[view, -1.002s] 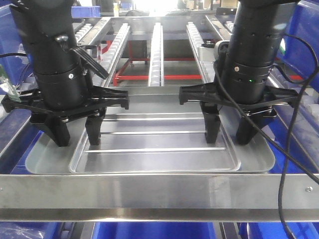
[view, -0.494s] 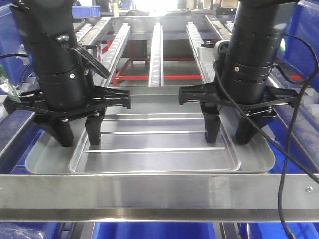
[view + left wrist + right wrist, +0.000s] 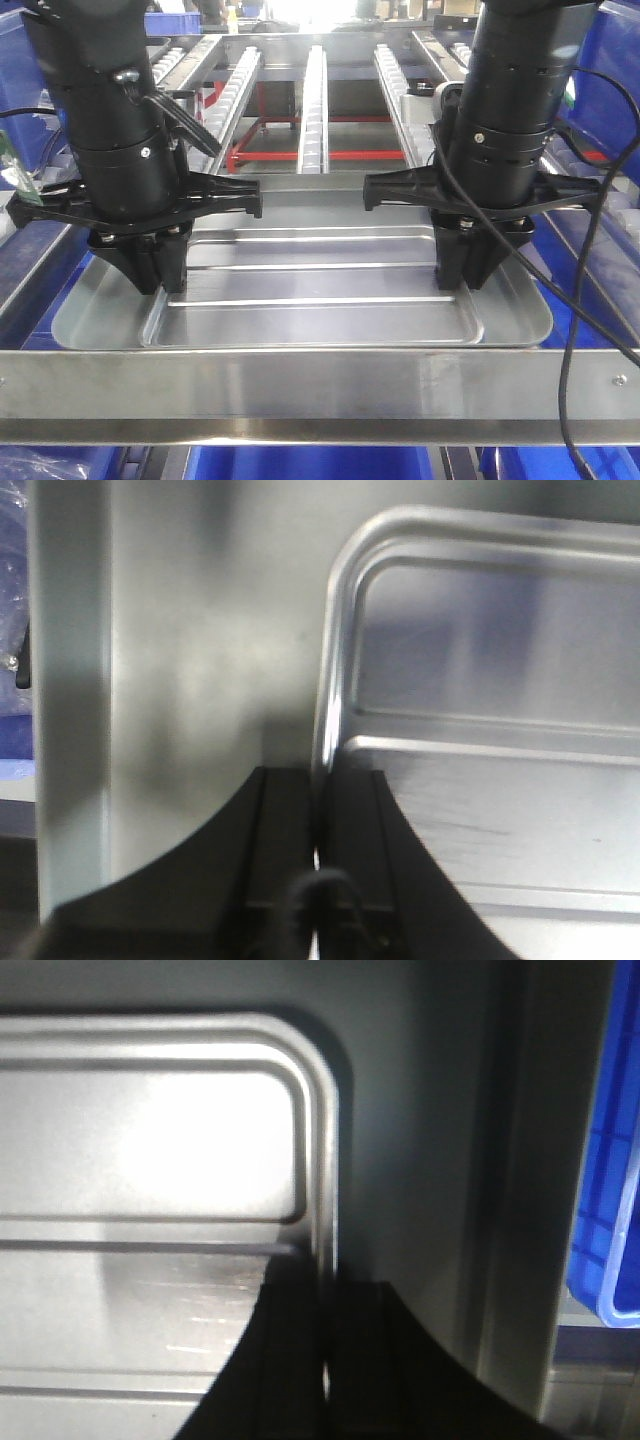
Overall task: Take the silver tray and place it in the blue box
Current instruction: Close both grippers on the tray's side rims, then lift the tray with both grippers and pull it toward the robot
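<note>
Roller rails run behind the larger grey tray in which the silver tray lies flat, long axis crosswise, with the left pincer clenched on its left rim and the right pincer clenched on its right rim, so both ends probably need to rise together.

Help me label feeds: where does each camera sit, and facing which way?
Front: behind both arms, facing forward over a steel crossbar at the silver tray; left end effector and right end effector show.
Left wrist: on the left arm, looking past its end effector at the tray's left rim.
Right wrist: on the right arm, likewise at the right rim.
Shared: every view shows the tray.
</note>
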Controlling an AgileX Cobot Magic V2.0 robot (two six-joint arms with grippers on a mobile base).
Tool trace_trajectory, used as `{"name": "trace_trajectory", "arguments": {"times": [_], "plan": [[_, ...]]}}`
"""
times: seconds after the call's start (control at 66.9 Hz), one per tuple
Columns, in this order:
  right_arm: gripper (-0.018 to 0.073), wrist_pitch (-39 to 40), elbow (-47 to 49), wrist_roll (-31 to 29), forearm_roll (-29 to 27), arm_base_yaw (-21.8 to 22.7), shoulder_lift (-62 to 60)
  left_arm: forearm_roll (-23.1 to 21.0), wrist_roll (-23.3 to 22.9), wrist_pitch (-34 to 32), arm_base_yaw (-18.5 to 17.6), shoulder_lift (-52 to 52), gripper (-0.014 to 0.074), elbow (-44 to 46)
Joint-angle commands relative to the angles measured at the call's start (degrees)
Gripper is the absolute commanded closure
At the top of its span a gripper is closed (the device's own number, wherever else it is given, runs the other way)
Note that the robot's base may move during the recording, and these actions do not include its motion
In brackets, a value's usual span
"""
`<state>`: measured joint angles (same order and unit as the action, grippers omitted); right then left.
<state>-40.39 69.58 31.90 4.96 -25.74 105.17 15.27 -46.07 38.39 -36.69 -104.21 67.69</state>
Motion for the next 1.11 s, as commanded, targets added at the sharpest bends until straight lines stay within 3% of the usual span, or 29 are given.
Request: {"name": "trace_trajectory", "arguments": {"times": [0.0,0.194,0.434,0.688,1.092], "plan": [[0.0508,-0.5,2.4,-0.7,0.5,0.3,-2.8,-0.3,-0.4,-0.4,-0.4,1.9,0.0696,1.9],[0.0508,-4.5,3.7,-0.5,0.4,-0.1,-6.3,-0.2,-0.4,7.2,-0.4,3.6,0.0696,6.3],[0.0508,-8.0,3.6,3.4,0.4,-0.8,-11.1,-1.7,-0.4,11.0,-0.4,9.7,0.0696,6.5],[0.0508,-10.0,1.3,7.8,0.5,-6.6,-14.4,-1.3,-1.1,17.2,-3.9,14.3,0.0696,6.3],[0.0502,-9.3,-13.0,22.7,4.8,-16.1,-29.2,2.9,-16.4,17.5,-16.7,25.7,0.0696,-6.5]]}}
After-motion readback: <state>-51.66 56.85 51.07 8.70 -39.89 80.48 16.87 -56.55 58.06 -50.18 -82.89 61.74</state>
